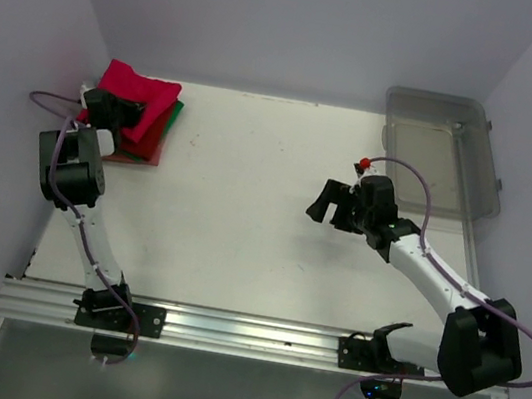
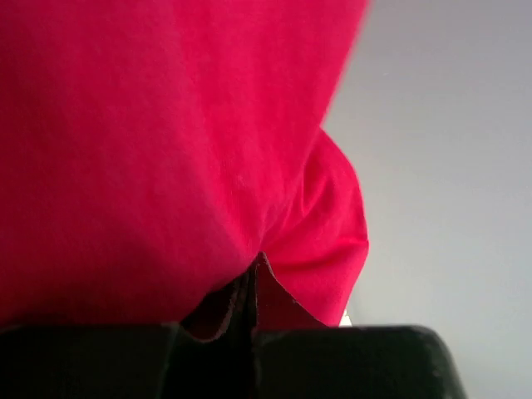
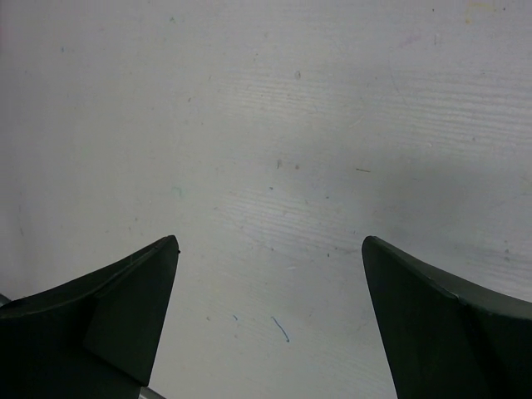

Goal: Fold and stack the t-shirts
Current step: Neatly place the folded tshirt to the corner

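Nearest, over the middle of the white table [image 1: 237, 256], the right gripper [image 1: 331, 206] hangs with its jaws spread wide and nothing between them. Its wrist view shows only bare, scuffed tabletop between the two dark fingers [image 3: 125, 307]. It is well apart from every shirt.

Farther back on the left, the left gripper [image 1: 118, 113] is clamped tight on the crimson-pink t-shirt [image 1: 144, 89]. In the left wrist view, a fold of that cloth [image 2: 166, 150] is pinched where the jaws meet. The shirt lies on top of a pile in the far left corner. A green t-shirt [image 1: 175, 112] and a dark red t-shirt [image 1: 142, 153] show at the pile's right and near edges.

In the far right corner sits a clear grey bin [image 1: 446, 152].
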